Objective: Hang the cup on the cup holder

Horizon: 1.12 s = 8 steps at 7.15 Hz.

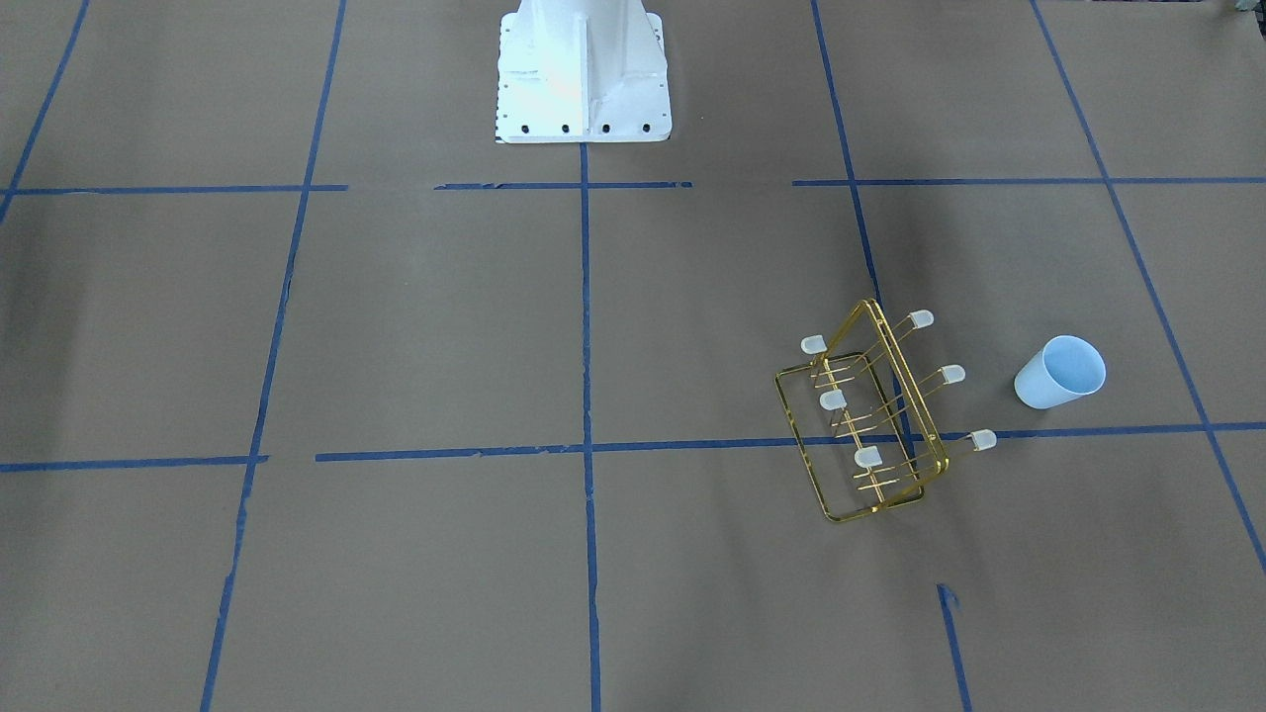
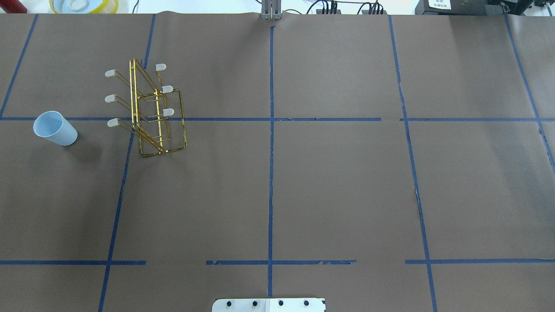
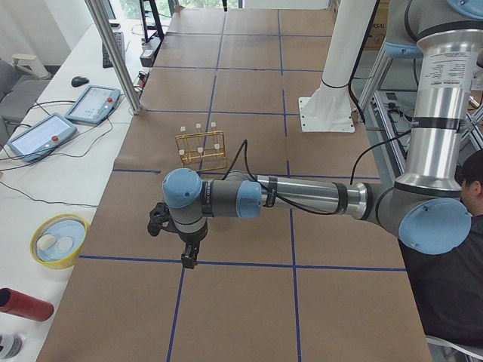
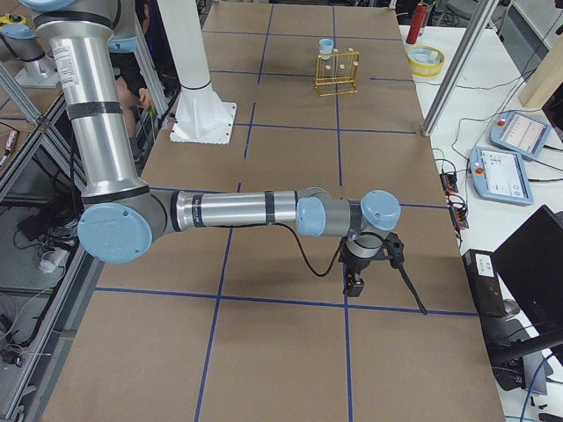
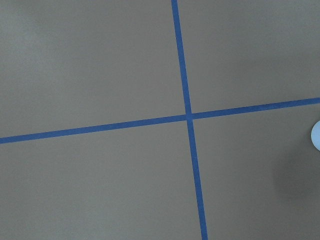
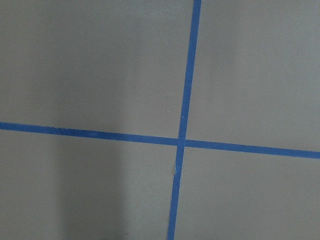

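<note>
You had a cup (image 2: 55, 128) of smooth, matt pale plastic, a cup holder (image 2: 146, 108) of thin, glossy gold metal wire with translucent whitish caps (image 2: 168, 112), and a table (image 2: 338, 186) under matt brown paper with blue tape (image 2: 271, 173).

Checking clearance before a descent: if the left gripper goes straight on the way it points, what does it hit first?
Likely the bare table, near a tape crossing. The left gripper points down; the cup sits off to one side.
</note>
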Each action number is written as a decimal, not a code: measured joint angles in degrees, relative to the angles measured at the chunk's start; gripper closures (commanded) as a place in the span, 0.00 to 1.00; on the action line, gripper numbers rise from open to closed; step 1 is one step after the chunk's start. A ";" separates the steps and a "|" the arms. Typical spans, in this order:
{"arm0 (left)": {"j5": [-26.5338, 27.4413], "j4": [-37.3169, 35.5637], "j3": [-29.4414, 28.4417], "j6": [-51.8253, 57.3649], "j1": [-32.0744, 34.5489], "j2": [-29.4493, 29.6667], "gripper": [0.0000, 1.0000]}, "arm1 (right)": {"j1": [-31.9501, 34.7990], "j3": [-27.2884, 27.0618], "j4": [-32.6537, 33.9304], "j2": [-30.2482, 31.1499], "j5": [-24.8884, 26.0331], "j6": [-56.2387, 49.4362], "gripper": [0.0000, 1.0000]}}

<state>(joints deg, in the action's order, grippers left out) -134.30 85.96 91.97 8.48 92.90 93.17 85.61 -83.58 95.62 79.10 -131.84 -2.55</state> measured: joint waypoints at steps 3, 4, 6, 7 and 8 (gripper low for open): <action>-0.06 0.16 0.03 -0.17 0.00 0.73 0.00 | 0.00 0.00 0.00 0.00 0.00 0.02 0.00; 0.09 0.61 -0.11 -0.22 0.00 1.42 0.00 | 0.00 0.00 0.00 0.00 0.00 0.02 0.00; 0.30 1.63 0.07 -0.35 0.00 2.33 0.00 | 0.00 0.00 0.00 0.00 0.00 0.02 0.00; 0.24 1.82 1.00 -0.38 0.00 2.47 0.00 | 0.00 0.00 0.00 0.00 0.00 0.03 0.00; 0.06 1.91 1.70 -0.55 0.00 2.46 0.00 | 0.00 0.00 0.00 0.00 0.00 0.06 0.00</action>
<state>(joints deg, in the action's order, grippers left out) -134.24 87.87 93.67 7.93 92.90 95.63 85.61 -83.58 95.63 79.10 -131.84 -2.49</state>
